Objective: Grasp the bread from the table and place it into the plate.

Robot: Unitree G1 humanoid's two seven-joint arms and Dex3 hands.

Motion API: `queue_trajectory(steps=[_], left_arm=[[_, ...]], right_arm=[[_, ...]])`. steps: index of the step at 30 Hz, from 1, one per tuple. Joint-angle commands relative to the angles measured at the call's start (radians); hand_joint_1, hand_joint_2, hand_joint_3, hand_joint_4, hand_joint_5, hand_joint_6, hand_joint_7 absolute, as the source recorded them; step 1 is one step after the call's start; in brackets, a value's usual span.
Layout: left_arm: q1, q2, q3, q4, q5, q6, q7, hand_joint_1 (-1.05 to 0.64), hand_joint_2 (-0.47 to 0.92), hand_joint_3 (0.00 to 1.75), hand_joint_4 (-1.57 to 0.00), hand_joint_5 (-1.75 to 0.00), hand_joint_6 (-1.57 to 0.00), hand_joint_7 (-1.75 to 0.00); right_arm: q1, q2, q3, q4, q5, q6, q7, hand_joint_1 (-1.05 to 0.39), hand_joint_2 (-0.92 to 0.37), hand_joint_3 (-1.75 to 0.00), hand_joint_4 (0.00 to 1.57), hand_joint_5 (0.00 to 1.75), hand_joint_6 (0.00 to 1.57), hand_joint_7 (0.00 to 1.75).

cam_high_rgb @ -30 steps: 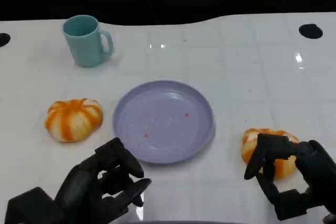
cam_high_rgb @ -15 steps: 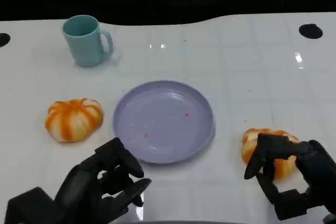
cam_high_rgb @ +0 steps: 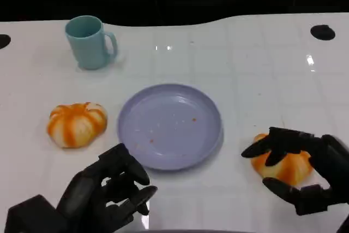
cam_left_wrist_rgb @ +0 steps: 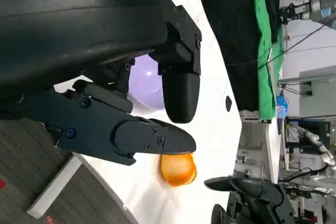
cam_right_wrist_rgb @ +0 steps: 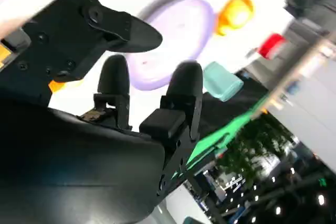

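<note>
Right now I see my right robot hand (cam_high_rgb: 305,175) opening in the air above the pumpkin-shaped bread (cam_high_rgb: 283,166) at the near right of the white tabletop (cam_high_rgb: 262,69), fingers and thumb apart. They do not clamp it. That bread lies just right of the lilac plate (cam_high_rgb: 170,125), not on it; the plate carries a few crumbs. My left robot hand (cam_high_rgb: 106,192) sits near the plate's near-left rim, fingers loosely curled and apart, holding nothing. A second pumpkin-shaped bread (cam_high_rgb: 76,124) rests left of the plate, beyond the left robot hand. At the far left stands a teal mug (cam_high_rgb: 89,42), upright, handle toward the right.
</note>
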Motion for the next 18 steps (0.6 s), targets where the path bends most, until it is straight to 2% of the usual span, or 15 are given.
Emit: queue_trajectory(steps=[1,5,11,14,18], left_arm=[[0.005,0.015,0.0,-0.005,0.005,0.002,-0.003,-0.55,0.92,0.23,-0.65,-1.75,-0.45,-1.72],[0.005,0.013,-0.003,-0.005,0.009,0.003,0.001,-0.55,0.92,0.23,-0.65,-1.75,-0.45,-1.72],[0.001,0.011,-0.003,-0.002,0.006,0.004,-0.001,-0.53,0.92,0.25,-0.65,-1.75,-0.44,-1.72],[-0.001,0.009,-0.004,0.001,0.002,0.008,-0.003,-0.53,0.92,0.25,-0.65,-1.75,-0.44,-1.72],[-0.002,0.011,-0.004,0.008,0.008,0.0,-0.002,-0.52,0.92,0.25,-0.65,-1.75,-0.44,-1.72]], right_arm=[[0.008,-0.071,-0.019,-0.103,-0.057,0.079,0.049,-0.35,-0.78,-0.2,0.26,0.87,0.44,0.3],[0.022,-0.135,-0.03,-0.186,-0.143,0.117,0.085,-0.38,-0.82,-0.05,0.15,0.72,0.37,0.16],[0.03,-0.213,-0.034,-0.322,-0.312,0.221,0.162,-0.43,-0.8,0.0,0.07,0.6,0.35,0.09],[0.032,-0.229,-0.028,-0.38,-0.393,0.264,0.192,-0.43,-0.77,0.0,0.07,0.57,0.37,0.07],[0.026,-0.224,-0.008,-0.403,-0.469,0.295,0.2,-0.41,-0.75,0.0,0.09,0.55,0.38,0.06]])
